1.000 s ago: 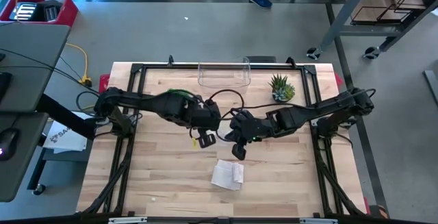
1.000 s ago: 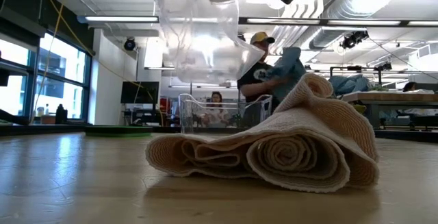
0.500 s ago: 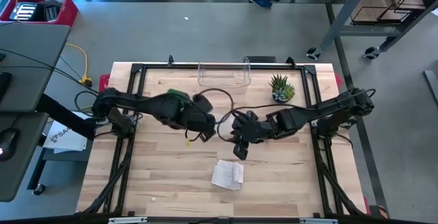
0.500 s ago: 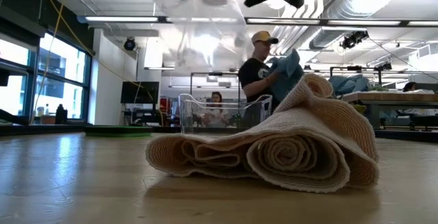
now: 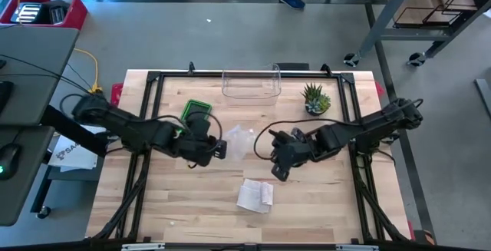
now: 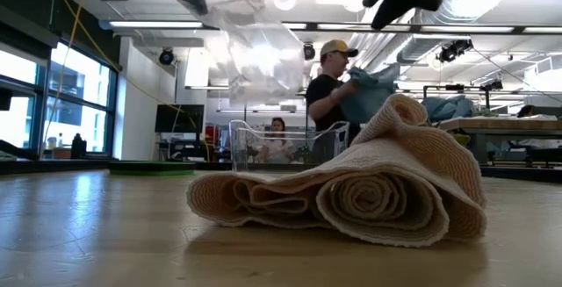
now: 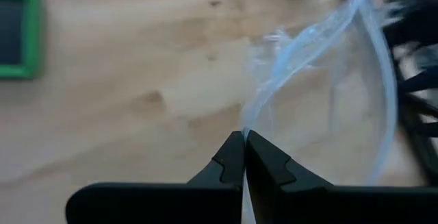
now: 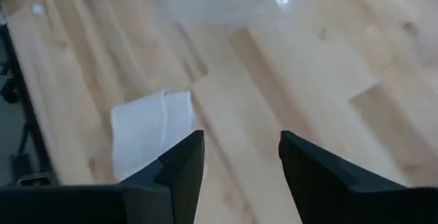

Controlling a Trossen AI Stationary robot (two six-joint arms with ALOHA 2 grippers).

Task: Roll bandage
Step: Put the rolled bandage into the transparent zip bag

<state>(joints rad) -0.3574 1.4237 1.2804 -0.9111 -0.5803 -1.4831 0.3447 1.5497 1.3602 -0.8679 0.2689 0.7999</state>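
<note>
Left gripper [image 7: 243, 136] is pinched tight on the edge of a clear plastic bag [image 5: 239, 140], holding it off the wood near the middle of the tabletop [image 5: 322, 220]; from the side the bag [image 6: 255, 41] hangs open in the air, mouth up. My guess is it's lifted clear so the bandage can be worked without the bag in the way, or kept open for packing.

Right gripper [image 8: 239, 157] has its fingers spread, nothing between them, just right of the bag above the middle of the tabletop. It points toward the bandage [image 8: 152, 135], so reaching for it looks like the next move.

The bandage [image 5: 255, 195] lies between centre and near edge, apart from both grippers. Side on, the bandage [image 6: 351, 186] is a loose, flattened roll with an end flopped over, so rolling isn't finished.

Green tray [image 5: 197, 113] behind the left arm, clear bin [image 5: 250, 82] and small plant [image 5: 315, 97] by the far edge, all untouched.
</note>
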